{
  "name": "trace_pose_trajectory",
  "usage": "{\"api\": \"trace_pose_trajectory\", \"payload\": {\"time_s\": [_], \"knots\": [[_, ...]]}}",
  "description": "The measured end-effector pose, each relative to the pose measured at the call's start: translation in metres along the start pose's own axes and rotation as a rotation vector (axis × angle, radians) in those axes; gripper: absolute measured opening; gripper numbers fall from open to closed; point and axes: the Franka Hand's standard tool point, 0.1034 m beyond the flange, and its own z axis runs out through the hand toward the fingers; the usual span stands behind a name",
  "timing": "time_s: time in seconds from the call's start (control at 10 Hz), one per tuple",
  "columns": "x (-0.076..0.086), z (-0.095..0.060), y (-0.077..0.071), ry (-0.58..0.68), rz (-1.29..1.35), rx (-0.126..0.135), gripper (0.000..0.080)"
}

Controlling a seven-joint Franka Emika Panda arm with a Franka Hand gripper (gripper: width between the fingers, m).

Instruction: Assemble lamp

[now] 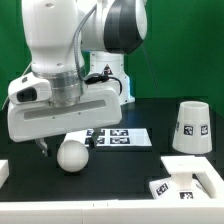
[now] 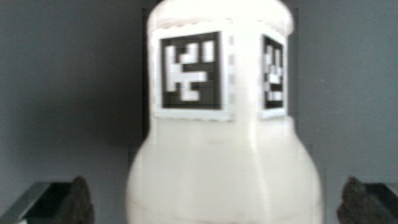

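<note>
The white lamp bulb (image 1: 72, 155) lies on the black table, its round head showing below my hand. In the wrist view the bulb (image 2: 214, 110) fills the middle, tagged neck away from the gripper. My gripper (image 1: 55, 150) is low over it and open. My gripper (image 2: 214, 200) straddles the bulb's wide end, with a dark finger (image 2: 54, 200) on each side and a small gap to the bulb. The cone shade (image 1: 190, 125) stands at the exterior view's right. The flat square base (image 1: 185, 180) lies in front of the shade.
The marker board (image 1: 118, 137) lies flat on the table just behind the bulb. The robot arm's own base (image 1: 105, 75) stands at the back. A white edge (image 1: 4, 172) shows at the exterior view's left.
</note>
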Motion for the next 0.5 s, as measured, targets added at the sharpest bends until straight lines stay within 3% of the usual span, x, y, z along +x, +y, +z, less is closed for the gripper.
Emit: {"api": "trace_pose_trajectory", "payload": {"time_s": [0.2,0.3,0.5], "knots": [[0.0,0.0,0.001,-0.001,0.001,0.0,0.0699],[0.001,0.002,0.001,-0.031,0.031,0.013,0.0699],[0.012,0.002,0.004,-0.06,0.098,0.019,0.0699]]}}
